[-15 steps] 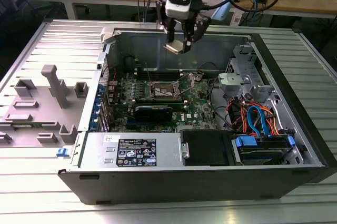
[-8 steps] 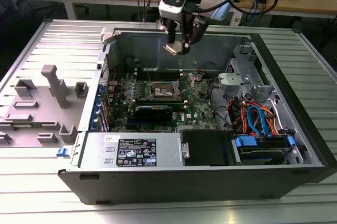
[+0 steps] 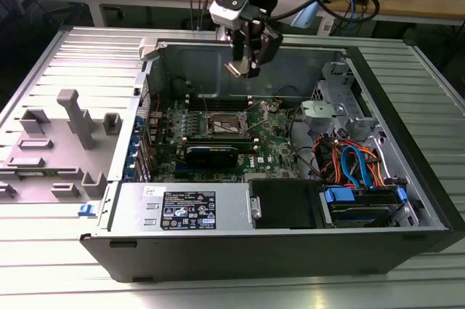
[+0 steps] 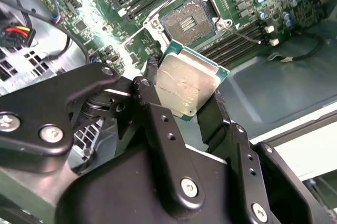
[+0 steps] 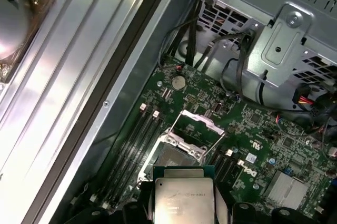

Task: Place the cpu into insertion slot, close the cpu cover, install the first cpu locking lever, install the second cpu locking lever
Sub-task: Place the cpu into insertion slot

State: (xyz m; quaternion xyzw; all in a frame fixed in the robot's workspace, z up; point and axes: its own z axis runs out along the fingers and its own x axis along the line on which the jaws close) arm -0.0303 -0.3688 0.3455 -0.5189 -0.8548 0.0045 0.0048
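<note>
My gripper (image 3: 243, 69) hangs above the open computer case, shut on the cpu (image 4: 187, 83), a small silver-topped square chip with a green edge. The black fingers (image 4: 216, 113) clamp two opposite sides of the cpu (image 5: 184, 198). Below it on the green motherboard lies the insertion slot (image 4: 189, 21), a square socket with a dark centre and a metal rim, with nothing in it. In the exterior view the insertion slot (image 3: 225, 124) lies below the gripper and slightly toward that view's left. The cpu cover (image 5: 198, 125), a thin metal frame, stands tilted up at one edge of the socket.
Memory slots (image 3: 207, 102) run beside the socket. A metal drive cage (image 3: 330, 98), coloured cables (image 3: 356, 160) and a power supply (image 3: 185, 207) stand inside the case (image 3: 276, 247). A grey fixture tray (image 3: 62, 142) lies on the exterior view's left.
</note>
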